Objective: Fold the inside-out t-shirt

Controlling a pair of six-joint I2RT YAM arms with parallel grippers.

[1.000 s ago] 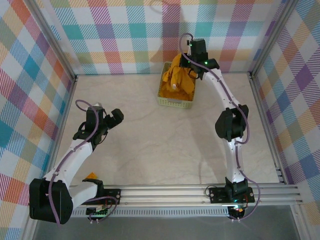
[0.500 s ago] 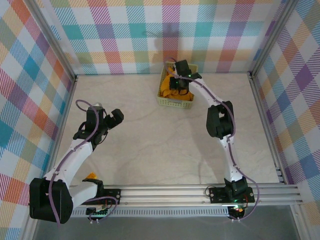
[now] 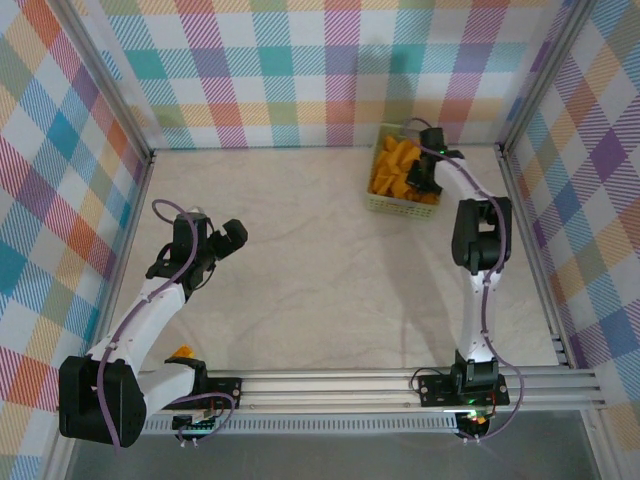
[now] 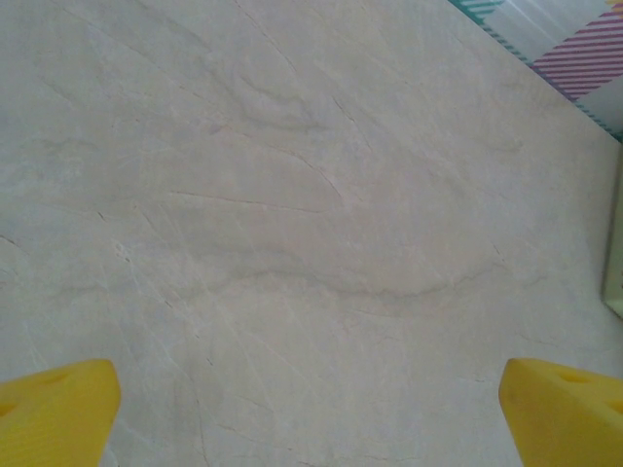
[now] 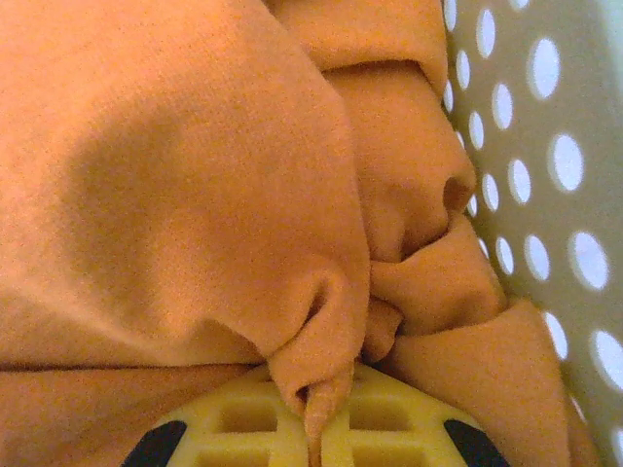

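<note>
T-shirt (image 3: 395, 165) sits bunched in basket (image 3: 400, 206) at far right of surface (image 3: 320, 290); right hand (image 5: 311, 433) pinches a fold, left hand (image 3: 225, 238) wide, idle. Step looks like pulling it out; next probably lift clear, spread flat

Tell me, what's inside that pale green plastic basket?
A crumpled mustard-orange cotton t-shirt, pinched by the right gripper. It covers the basket floor, so anything underneath cannot be seen.

Soft, matt knit cloth of the inside-out t-shirt (image 5: 175, 165); smooth perforated plastic of the basket (image 5: 604, 146); matt, faintly creased desk (image 4: 292, 214) covering.
</note>
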